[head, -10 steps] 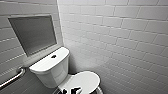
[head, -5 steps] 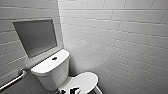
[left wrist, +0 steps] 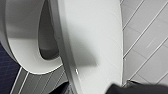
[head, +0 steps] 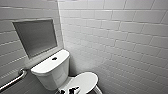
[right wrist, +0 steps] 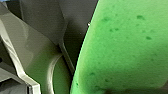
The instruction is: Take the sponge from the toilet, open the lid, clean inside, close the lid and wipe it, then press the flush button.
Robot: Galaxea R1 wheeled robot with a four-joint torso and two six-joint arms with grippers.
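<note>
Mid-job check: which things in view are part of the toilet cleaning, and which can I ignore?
Job things: sponge, toilet, lid, flush button.
Ignore: grab bar, wall niche, tiled wall.

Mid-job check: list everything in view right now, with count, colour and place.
toilet: one, white, in the corner of the tiled walls.
lid: one, white, over the bowl; in the left wrist view it appears raised off the seat.
flush button: one, dark, centre of the tank top.
sponge: one, bright green, close before the right wrist camera.
grab bar: one, grey metal, on the wall beside the tank.
wall niche: one, grey, above the tank.
wall tiles: many, white.
robot part: dark, at the near edge of the lid; which arm, I cannot tell.
</note>
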